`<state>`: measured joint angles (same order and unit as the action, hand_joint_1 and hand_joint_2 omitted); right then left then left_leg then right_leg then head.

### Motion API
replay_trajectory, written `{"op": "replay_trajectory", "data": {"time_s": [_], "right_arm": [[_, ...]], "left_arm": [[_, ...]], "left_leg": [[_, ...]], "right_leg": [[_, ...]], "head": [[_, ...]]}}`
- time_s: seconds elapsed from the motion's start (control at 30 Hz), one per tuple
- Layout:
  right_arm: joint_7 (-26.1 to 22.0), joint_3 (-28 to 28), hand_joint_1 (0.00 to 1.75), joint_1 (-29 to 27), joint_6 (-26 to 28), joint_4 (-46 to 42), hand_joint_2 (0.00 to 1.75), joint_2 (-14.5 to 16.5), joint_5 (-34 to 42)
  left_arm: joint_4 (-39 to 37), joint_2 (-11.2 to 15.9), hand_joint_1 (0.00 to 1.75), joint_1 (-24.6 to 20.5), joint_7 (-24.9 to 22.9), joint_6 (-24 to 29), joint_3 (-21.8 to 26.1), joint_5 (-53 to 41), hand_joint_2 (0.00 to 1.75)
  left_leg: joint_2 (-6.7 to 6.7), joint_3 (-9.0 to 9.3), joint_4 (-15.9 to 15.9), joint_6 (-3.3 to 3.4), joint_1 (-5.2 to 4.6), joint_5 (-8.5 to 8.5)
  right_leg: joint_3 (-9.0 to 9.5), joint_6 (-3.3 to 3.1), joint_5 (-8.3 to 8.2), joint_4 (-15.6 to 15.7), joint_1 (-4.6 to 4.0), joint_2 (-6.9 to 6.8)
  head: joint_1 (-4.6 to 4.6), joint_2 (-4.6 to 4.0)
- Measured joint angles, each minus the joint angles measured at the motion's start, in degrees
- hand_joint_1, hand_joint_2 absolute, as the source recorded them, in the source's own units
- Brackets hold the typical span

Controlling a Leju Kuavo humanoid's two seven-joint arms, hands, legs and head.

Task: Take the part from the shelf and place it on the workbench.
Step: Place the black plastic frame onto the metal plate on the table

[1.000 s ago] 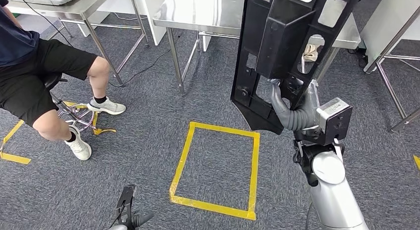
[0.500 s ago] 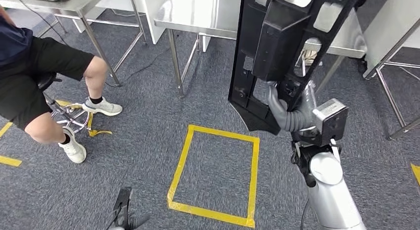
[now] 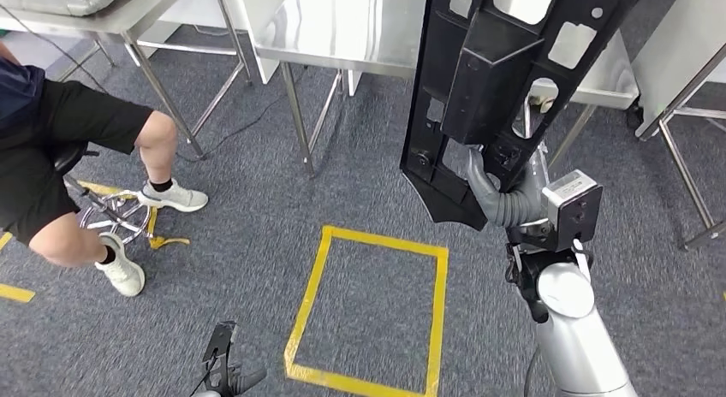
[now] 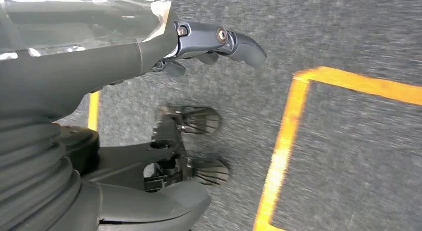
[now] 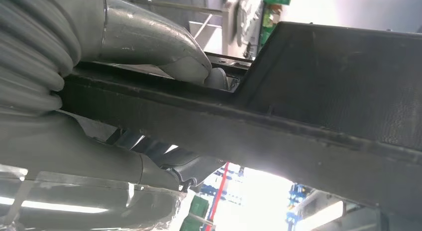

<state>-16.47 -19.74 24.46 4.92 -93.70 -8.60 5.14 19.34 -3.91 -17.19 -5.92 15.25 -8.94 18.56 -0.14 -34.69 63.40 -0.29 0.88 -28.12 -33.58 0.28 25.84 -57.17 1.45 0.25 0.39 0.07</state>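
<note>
Here one black part (image 3: 505, 80) stood upright in the right hand (image 3: 505, 196), which clasped its lower edge, at two o'clock above the yellow tape square (image 3: 368, 307). The left hand (image 3: 224, 371) (at seven o'clock) hung with fingers apart, holding nothing. Two steel tables (image 3: 342, 29) stood behind, one seated person (image 3: 60, 157) at nine o'clock; the whole scene had slid slightly since a second before.

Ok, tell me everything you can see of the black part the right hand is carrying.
The black part is a long, flat panel that looks like moulded plastic, with several cut-out windows and a raised boxy block at its middle. It is held upright, slightly tilted, above the carpet in front of the steel tables. The right hand grips it near its lower end, thumb through an opening. Nothing else touches it.
</note>
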Motion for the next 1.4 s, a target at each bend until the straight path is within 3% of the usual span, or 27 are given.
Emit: {"op": "replay_trajectory", "data": {"time_s": [0.1,0.17,0.2,0.3,0.33,0.37,0.43,0.47,0.53,0.6,0.67,0.7,0.73,0.77,0.8,0.83,0.87,0.9,0.97,1.03,1.1,1.17,1.2,1.23,1.33,1.37,1.4], "right_arm": [[-0.03,-0.03,1.75,-0.30,0.11,-0.02,1.75,-0.14,0.03],[-0.03,-0.05,1.75,-0.67,0.21,-0.02,1.75,-0.26,0.04],[-0.03,-0.06,1.75,-0.81,0.30,-0.02,1.75,-0.31,0.04],[-0.04,-0.14,1.75,-1.12,0.67,0.03,1.75,-0.36,0.06],[-0.03,-0.18,1.75,-1.29,0.76,0.04,1.75,-0.36,0.07],[-0.03,-0.21,1.75,-1.40,0.82,0.01,1.75,-0.38,0.06],[-0.09,-0.25,1.75,-1.26,0.89,-0.22,1.75,-0.43,0.02],[-0.15,-0.26,1.75,-1.08,0.91,-0.32,1.75,-0.45,0.01],[-0.21,-0.30,1.75,-1.11,0.92,-0.31,1.75,-0.50,0.01],[-0.17,-0.33,1.75,-1.59,0.92,-0.10,1.75,-0.65,0.02],[-0.14,-0.34,1.75,-1.92,0.92,0.07,1.75,-0.84,0.02],[-0.14,-0.36,1.75,-2.00,0.92,0.12,1.75,-0.91,0.02],[-0.15,-0.38,1.75,-2.12,0.92,0.18,1.75,-0.97,0.02],[-0.15,-0.42,1.75,-2.36,0.92,0.37,1.75,-1.02,0.02],[-0.13,-0.49,1.75,-2.61,0.92,0.59,1.75,-1.08,0.03],[-0.10,-0.56,1.75,-2.85,0.93,0.72,1.75,-1.10,0.03],[-0.06,-0.62,1.75,-2.85,0.94,0.74,1.75,-1.13,0.02],[-0.04,-0.65,1.75,-2.54,0.96,0.57,1.75,-1.15,0.02],[-0.14,-0.64,1.75,-1.87,0.97,0.20,1.75,-1.15,0.00],[-0.21,-0.65,1.75,-2.12,0.97,0.25,1.75,-1.14,0.02],[-0.18,-0.71,1.75,-2.84,0.97,0.48,1.75,-1.15,0.01],[-0.17,-0.74,1.75,-3.11,0.96,0.57,1.75,-1.13,0.01],[-0.17,-0.74,1.75,-3.11,0.96,0.57,1.75,-1.09,0.02],[-0.17,-0.75,1.75,-3.11,0.94,0.60,1.75,-1.05,0.02],[-0.10,-0.85,1.75,-3.17,0.88,1.11,1.75,-0.92,0.05],[-0.08,-0.89,1.75,-3.16,0.87,1.17,1.75,-0.86,0.05],[-0.12,-0.93,1.75,-2.94,0.87,1.13,1.75,-0.82,0.04]], "left_arm": [[0.09,-0.03,0.00,0.15,-0.37,0.05,-0.03,-0.08,1.75],[0.09,0.01,0.00,0.38,-0.47,0.00,-0.04,-0.19,1.75],[0.09,0.04,0.00,0.42,-0.59,-0.05,-0.05,-0.29,1.75],[0.05,0.30,0.00,0.48,-1.15,-0.17,-0.08,-0.51,1.75],[0.10,0.39,0.00,0.49,-1.26,-0.18,-0.09,-0.51,1.75],[0.17,0.47,0.00,0.42,-1.25,-0.16,-0.09,-0.52,1.75],[0.41,0.51,0.00,0.03,-1.12,-0.13,-0.10,-0.54,1.75],[0.48,0.54,0.00,-0.16,-1.03,-0.10,-0.10,-0.56,1.75],[0.53,0.60,0.00,-0.23,-1.00,-0.06,-0.10,-0.57,1.75],[0.50,0.57,0.00,0.09,-1.02,-0.04,-0.15,-0.57,1.75],[0.49,0.53,0.00,0.49,-1.03,-0.05,-0.24,-0.58,1.75],[0.48,0.54,0.00,0.61,-1.03,-0.05,-0.28,-0.58,1.75],[0.48,0.55,0.00,0.71,-1.03,-0.05,-0.34,-0.58,1.75],[0.37,0.58,0.00,0.81,-1.04,-0.05,-0.39,-0.58,1.75],[0.27,0.58,0.00,0.95,-1.04,-0.06,-0.44,-0.58,1.75],[0.19,0.61,0.00,1.05,-1.06,-0.07,-0.48,-0.58,1.75],[0.16,0.63,0.00,1.02,-1.05,-0.08,-0.51,-0.58,1.75],[0.26,0.62,0.00,0.83,-1.03,-0.09,-0.54,-0.59,1.75],[0.51,0.59,0.00,0.21,-0.97,-0.10,-0.60,-0.62,1.75],[0.58,0.51,0.00,0.06,-0.97,-0.11,-0.77,-0.65,1.75],[0.45,0.50,0.00,0.49,-1.04,-0.11,-0.93,-0.63,1.75],[0.34,0.62,0.00,0.80,-1.09,-0.10,-0.98,-0.60,1.75],[0.32,0.69,0.00,0.83,-1.08,-0.10,-0.99,-0.60,1.75],[0.28,0.77,0.00,0.89,-1.06,-0.10,-1.00,-0.60,1.75],[-0.10,0.99,0.00,1.47,-1.07,-0.19,-1.02,-0.59,1.75],[-0.08,1.03,0.00,1.63,-1.06,-0.29,-1.03,-0.62,1.75],[0.02,1.00,0.00,1.47,-1.05,-0.44,-1.05,-0.70,1.75]], "left_leg": [[0.01,-7.29,9.36,-0.42,0.08,-2.99],[0.01,-9.96,9.26,-0.33,0.07,-4.16],[0.01,-10.23,6.83,-0.09,0.01,-3.08],[-0.13,-8.91,-3.28,1.34,-0.64,7.31],[-0.17,-8.35,-5.04,1.69,-0.90,9.43],[-0.20,-7.79,-5.86,1.97,-1.12,9.69],[-0.24,-5.55,-6.78,2.68,-1.21,8.10],[-0.30,-4.27,-7.39,3.11,-1.14,7.45],[-0.47,-1.42,-8.36,3.57,-0.94,5.85],[-0.77,1.51,-9.24,3.60,-0.88,3.86],[-1.23,4.87,-10.02,3.42,-0.85,1.61],[-1.44,6.66,-10.30,3.29,-0.83,0.36],[-1.59,8.27,-10.50,3.13,-0.82,-1.00],[-1.70,9.95,-10.55,2.94,-0.88,-2.41],[-1.84,11.29,-10.65,2.63,-0.99,-3.75],[-1.84,12.39,-10.81,2.32,-1.05,-4.85],[-1.80,13.31,-10.83,2.02,-1.05,-5.48],[-1.73,13.48,-10.32,1.72,-1.01,-5.42],[-1.19,11.16,-5.15,0.90,-0.71,-3.23],[-0.43,5.66,3.50,-0.38,-0.30,-1.78],[0.00,0.05,8.74,-1.11,0.10,-5.12],[0.05,-4.54,8.38,-0.96,0.24,-9.61],[0.05,-6.28,6.35,-0.67,0.19,-9.84],[0.04,-7.49,3.17,-0.23,0.06,-7.32],[-0.17,-8.71,-8.04,1.44,-0.86,8.93],[-0.39,-8.34,-9.69,1.76,-1.01,11.42],[-0.67,-7.75,-9.98,1.94,-1.04,10.90]], "right_leg": [[2.16,-0.72,2.03,0.05,-0.23,0.18],[4.25,-0.70,3.73,0.07,-0.34,0.48],[5.58,-0.62,4.73,0.09,-0.39,0.60],[8.58,-0.04,7.69,0.44,-0.60,0.91],[9.51,0.35,8.28,0.99,-0.67,1.01],[10.57,0.95,8.31,1.33,-0.75,1.09],[11.09,2.36,6.87,0.17,-0.77,0.92],[9.75,2.86,5.75,-2.63,-0.81,0.80],[4.46,2.50,5.38,-10.33,-0.86,0.62],[-0.89,1.25,8.87,-14.87,-0.90,0.60],[-4.59,0.78,12.90,-13.55,-0.80,0.56],[-5.84,1.34,12.93,-10.94,-0.65,0.48],[-6.75,2.57,10.29,-7.36,-0.45,0.24],[-7.24,4.18,4.97,-3.84,-0.32,-0.26],[-7.06,4.95,-0.21,-1.19,-0.40,-0.74],[-6.67,4.97,-4.38,0.38,-0.56,-1.10],[-6.04,4.15,-6.31,0.72,-0.80,-1.29],[-5.19,2.63,-5.76,0.63,-0.90,-1.18],[-3.32,0.82,-4.08,1.16,-0.50,-0.83],[-0.09,-0.05,-2.30,2.55,-0.04,-0.55],[3.76,-0.16,-0.42,4.05,0.21,-0.32],[7.53,0.11,1.50,5.38,0.50,0.10],[9.42,0.28,2.51,5.98,0.61,0.28],[11.31,0.46,3.61,6.57,0.64,0.40],[16.47,0.99,7.50,8.26,0.22,0.97],[18.57,1.24,8.41,8.61,-0.15,1.15],[19.99,1.65,8.51,7.85,-0.61,1.29]], "head": [[-0.13,0.00],[-0.15,0.00],[-0.17,0.00],[-0.18,-0.01],[-0.19,-0.01],[-0.20,-0.01],[-0.37,-0.01],[-0.44,-0.02],[-0.35,-0.02],[-0.23,-0.01],[-0.14,0.00],[-0.13,0.00],[-0.12,0.00],[-0.09,-0.01],[-0.10,-0.01],[-0.28,-0.01],[-0.36,-0.01],[-0.49,0.00],[-0.56,0.00],[-0.68,0.00],[-0.76,0.00],[-0.86,0.00],[-0.90,0.00],[-0.93,0.00],[-1.20,0.00],[-1.32,0.00],[-1.32,0.00]]}}
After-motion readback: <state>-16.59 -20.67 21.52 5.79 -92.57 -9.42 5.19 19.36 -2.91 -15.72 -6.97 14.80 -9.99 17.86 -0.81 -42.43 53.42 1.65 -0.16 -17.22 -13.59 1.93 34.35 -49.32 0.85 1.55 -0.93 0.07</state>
